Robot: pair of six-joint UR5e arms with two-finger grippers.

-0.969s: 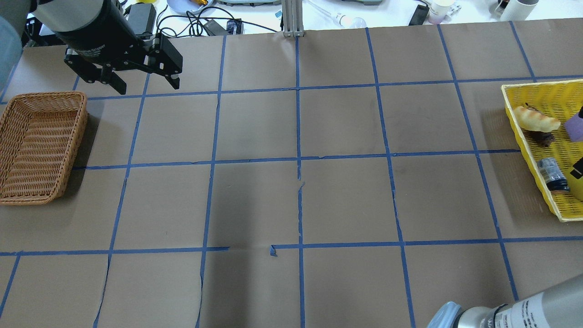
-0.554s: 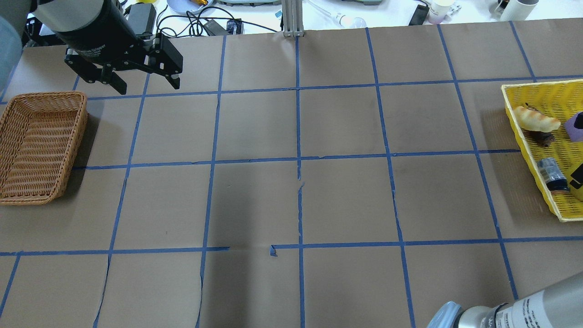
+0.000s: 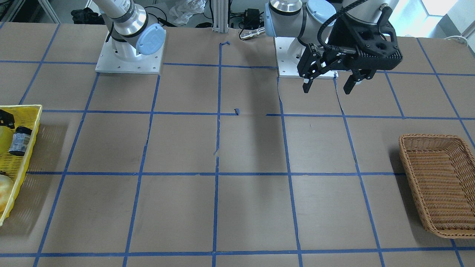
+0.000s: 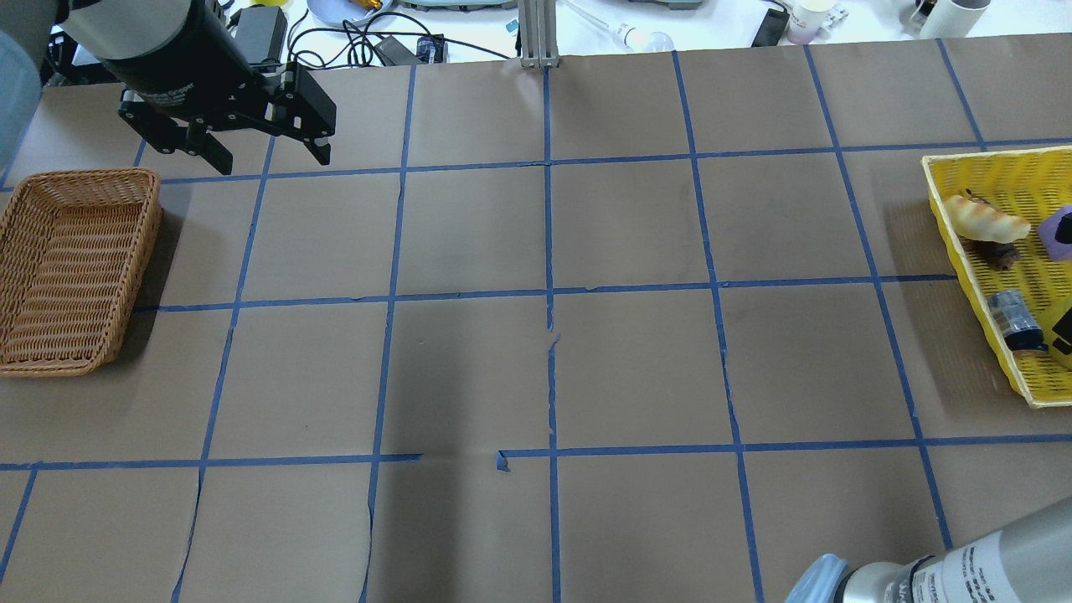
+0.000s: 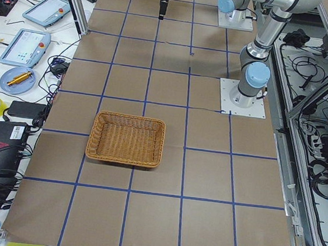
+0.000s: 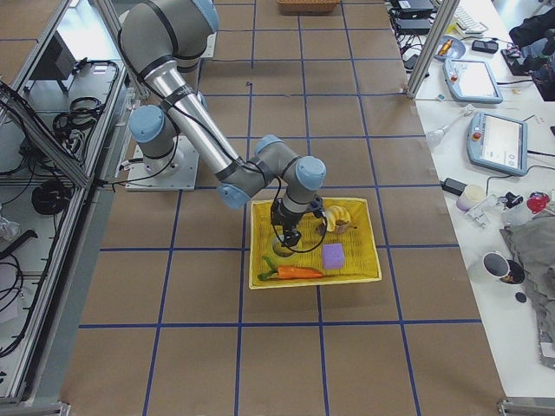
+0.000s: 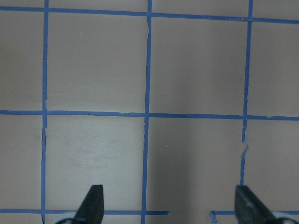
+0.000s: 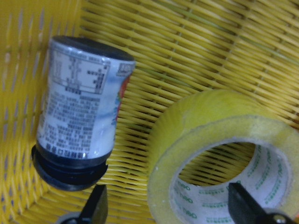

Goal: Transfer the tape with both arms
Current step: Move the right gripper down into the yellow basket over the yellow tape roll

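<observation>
The tape (image 8: pixel 205 121), a thick yellow roll with a white core, lies in the yellow basket (image 8: pixel 210 46) beside a small labelled jar (image 8: pixel 79 116). My right gripper (image 8: pixel 170 207) is open just above it. One fingertip (image 8: pixel 98 205) is outside the roll near the jar, the other (image 8: pixel 243 200) is over the core. The exterior right view shows this gripper (image 6: pixel 290 238) down in the basket (image 6: pixel 312 282). My left gripper (image 4: pixel 268 155) is open and empty, high over the far left of the table; it also shows in the front view (image 3: pixel 328 87) and in its own wrist view (image 7: pixel 170 205).
A brown wicker basket (image 4: pixel 75 268) stands at the left edge, below the left gripper. The yellow basket (image 4: pixel 971 251) at the right edge also holds a bread roll (image 4: pixel 984 219), the jar (image 4: pixel 1016 321), a purple block (image 6: pixel 333 256) and a carrot (image 6: pixel 290 272).
The right arm has shifted slightly at the right edge, and its gripper has moved a little within the yellow basket. The left arm has not moved.
</observation>
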